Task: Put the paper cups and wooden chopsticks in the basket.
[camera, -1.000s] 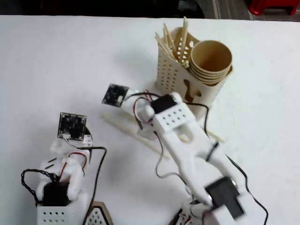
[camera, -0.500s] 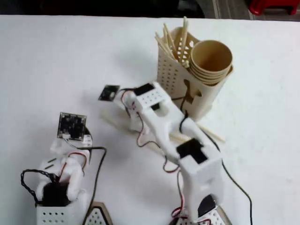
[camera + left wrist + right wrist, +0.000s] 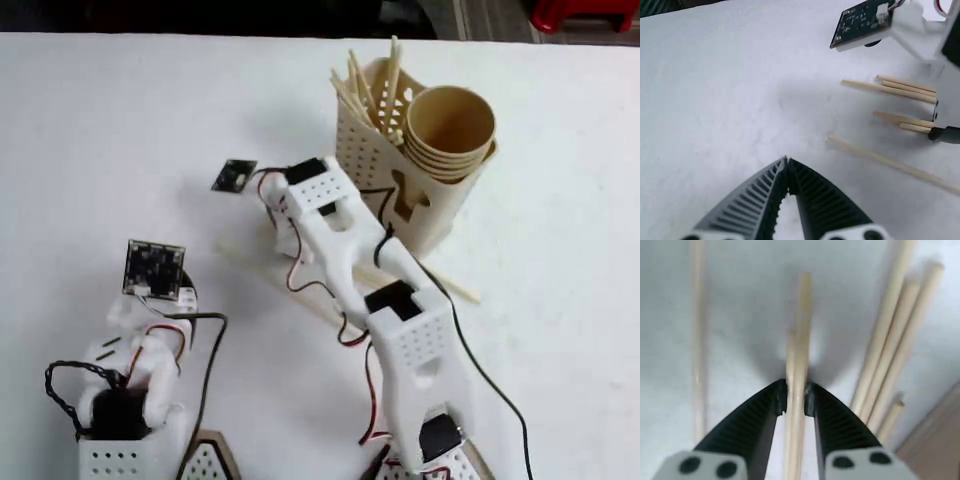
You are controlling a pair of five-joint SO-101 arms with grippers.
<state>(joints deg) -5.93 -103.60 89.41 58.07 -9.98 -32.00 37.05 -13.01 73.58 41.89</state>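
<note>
Here, my right gripper (image 3: 795, 390): clamped tight on two wooden chopsticks (image 3: 799, 335), in the centre of the high view, just left of the basket (image 3: 365, 150).
My left gripper (image 3: 788, 161): fingertips pressed together, holding nothing, at the lower left of the high view.
Basket: upright at the upper right; paper cups (image 3: 450, 125) stacked inside, standing sticks (image 3: 375, 85) beside them.
Loose chopsticks (image 3: 255, 265): lying on the table (image 3: 120, 120) under my right arm.

Right arm (image 3: 400, 330) stretched forward, fingers (image 3: 760, 415) brought around chopstick pair (image 3: 799, 365)
</note>
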